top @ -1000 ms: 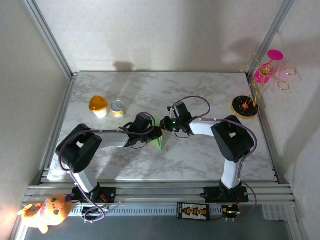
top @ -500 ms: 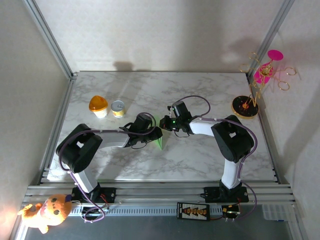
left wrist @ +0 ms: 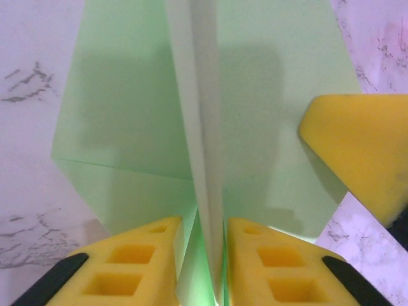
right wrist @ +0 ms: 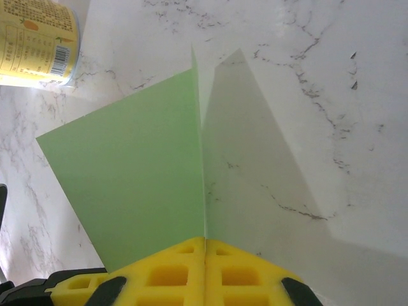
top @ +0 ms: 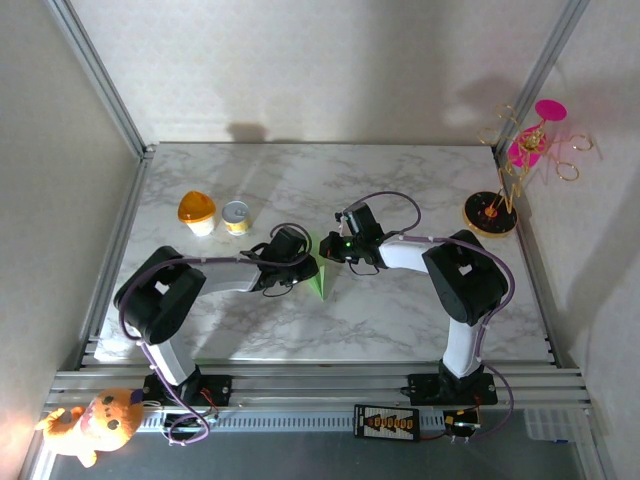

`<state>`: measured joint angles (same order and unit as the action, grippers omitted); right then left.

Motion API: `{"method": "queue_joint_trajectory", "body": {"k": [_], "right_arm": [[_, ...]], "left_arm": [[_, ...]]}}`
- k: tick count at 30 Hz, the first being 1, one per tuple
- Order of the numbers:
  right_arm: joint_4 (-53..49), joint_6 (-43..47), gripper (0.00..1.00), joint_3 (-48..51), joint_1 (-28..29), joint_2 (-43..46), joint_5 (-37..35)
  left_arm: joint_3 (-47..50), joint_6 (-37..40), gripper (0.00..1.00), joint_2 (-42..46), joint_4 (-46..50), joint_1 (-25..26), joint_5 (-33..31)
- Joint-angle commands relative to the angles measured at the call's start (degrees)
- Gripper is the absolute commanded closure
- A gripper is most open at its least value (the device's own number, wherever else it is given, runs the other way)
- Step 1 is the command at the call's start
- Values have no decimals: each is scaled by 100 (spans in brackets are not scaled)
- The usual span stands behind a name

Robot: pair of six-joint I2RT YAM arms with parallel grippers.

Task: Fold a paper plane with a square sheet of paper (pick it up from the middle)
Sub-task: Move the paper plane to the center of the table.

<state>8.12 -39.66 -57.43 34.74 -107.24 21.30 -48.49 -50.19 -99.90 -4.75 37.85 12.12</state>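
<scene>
Looking down from the top external camera, both arms reach in to the middle of the marble bench [top: 400, 320], where the paper plane [top: 317, 283] lies, a pale green dart with its sharp tip toward the bottom of the frame. The left hand [top: 306, 266] sits at the dart's left side and the right hand [top: 327, 246] at its upper end; from up here their jaws are too small to read. Left of centre stand an orange-lidded cup [top: 197, 212] and, just beside it, a yellow tin [top: 236, 216]. A pink-and-gold ornament stand [top: 512, 170] is at the right edge, and a plush toy [top: 95, 422] sits in the lower left corner, off the bench

From the left wrist, the paper plane [left wrist: 127, 115] takes up the middle of the frame, its raised centre crease running down between the yellow fingers [left wrist: 137, 261] of the left hand [left wrist: 203, 224]. The jaws stand narrow on either side of the crease; whether they pinch it I cannot tell. At the right of the frame another yellow finger rests at the paper's edge

From the right wrist, the right hand [right wrist: 205, 241] at the bottom of the frame has its fingers pressed together on the paper plane [right wrist: 140, 178], gripping the edge that rises from their seam. A green flap spreads to the left, a grey shadow to the right across the bench [right wrist: 306, 76]. The yellow tin [right wrist: 35, 41] stands in the upper left corner, near the flap but apart from it
</scene>
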Motion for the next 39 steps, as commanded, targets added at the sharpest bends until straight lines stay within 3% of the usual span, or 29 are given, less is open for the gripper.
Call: {"method": "queue_joint_trajectory", "body": {"k": [1, 14, 16, 21, 25, 30, 39], "right_arm": [[-83, 55, 95, -158, -9, 138, 93], [-179, 89, 91, -195, -7, 203, -16], [-315, 167, 83, -209, -11, 350, -278], [-502, 297, 50, 102, -113, 1084, -1278], [-574, 332, 37, 651, -334, 1910, -2347], [-654, 306, 27, 1300, -641, 2789, -3343], [-625, 239, 22, 1760, -967, 3316, -3372]], "left_arm": [[-189, -36, 79, -147, 199, 54, -96], [-430, 35, 88, -268, 456, 56, -59], [-522, 107, 92, -254, 595, 56, -153], [-935, 502, 97, -218, 1213, 48, -527], [-1527, 1084, 99, -294, 1862, 12, -1002], [-2624, 1808, 100, -809, 2654, -73, -1483], [-4425, 2362, 99, -2093, 3671, -146, -1971]]}}
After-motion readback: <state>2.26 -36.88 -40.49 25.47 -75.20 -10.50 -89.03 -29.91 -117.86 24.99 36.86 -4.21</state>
